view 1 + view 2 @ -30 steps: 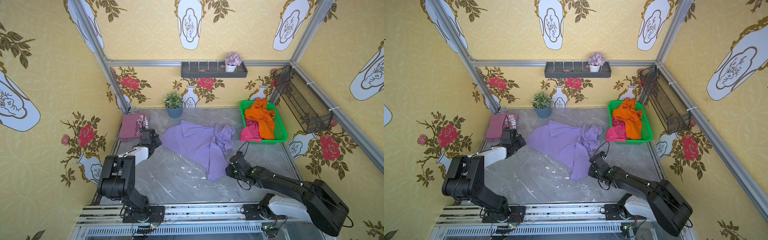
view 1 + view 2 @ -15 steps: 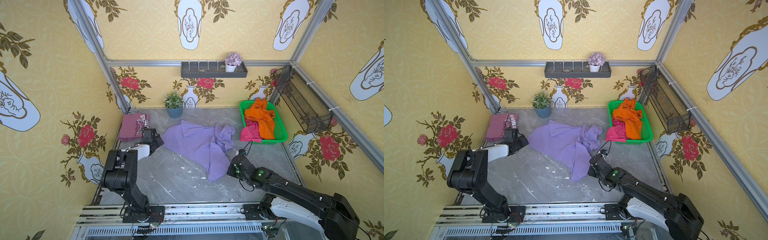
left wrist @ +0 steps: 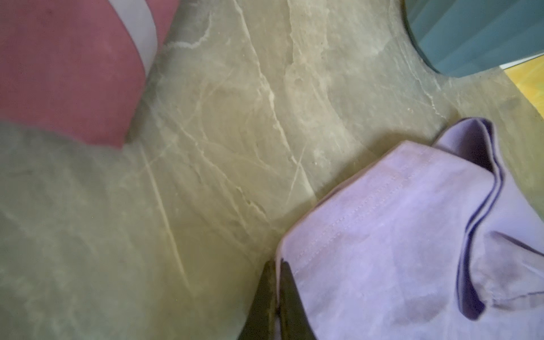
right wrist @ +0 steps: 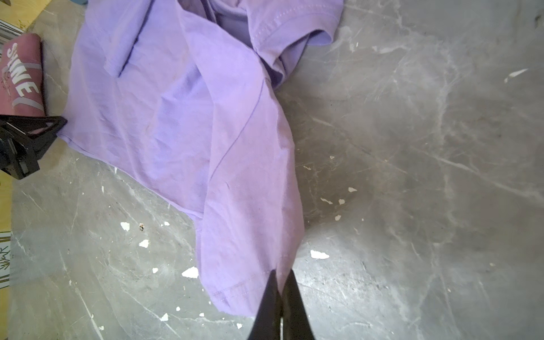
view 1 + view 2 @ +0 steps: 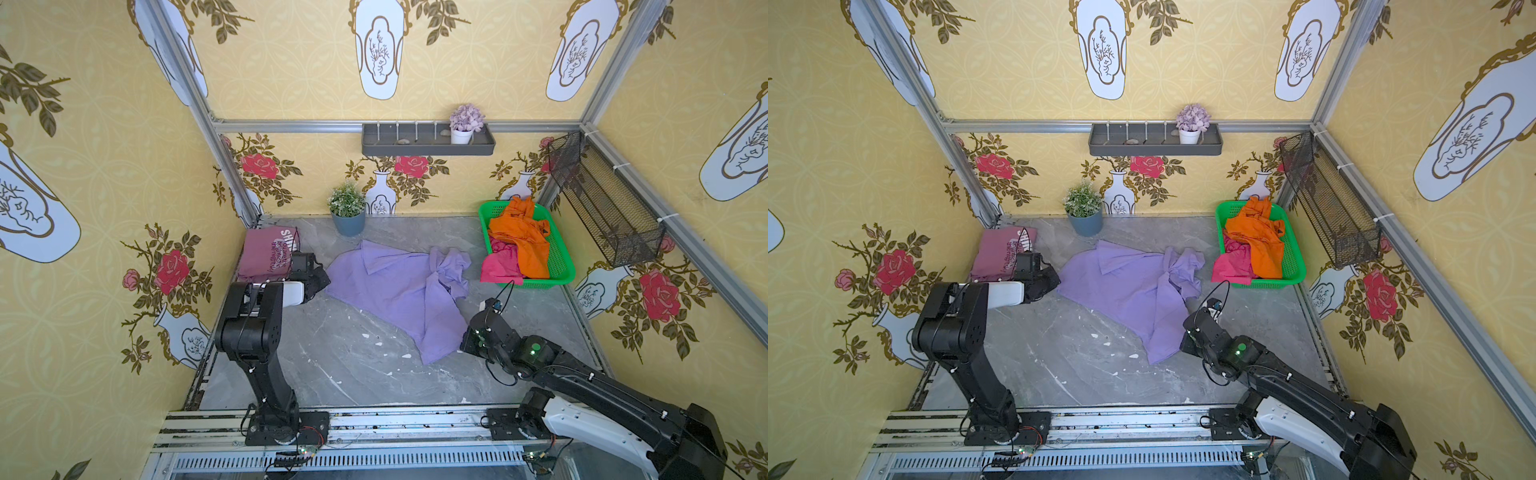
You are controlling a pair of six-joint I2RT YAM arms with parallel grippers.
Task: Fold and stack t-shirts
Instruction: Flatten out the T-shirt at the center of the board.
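T-shirt (image 5: 395,286) on marble tabletop (image 5: 332,365) (floral walls (image 5: 124,145))

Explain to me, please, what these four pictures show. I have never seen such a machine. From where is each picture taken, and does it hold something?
It is a robot with a left arm and a right arm, mounted at the front of a grey table. Two pictures look down from above, nearly identically; two come from cameras on the wrists. On it lies a crumpled lavender t-shirt. A folded mauve t-shirt sits at the far left, and a green basket at the far right holds an orange shirt and a magenta shirt. The left hand and the right hand are each closed on an edge of the lavender t-shirt.
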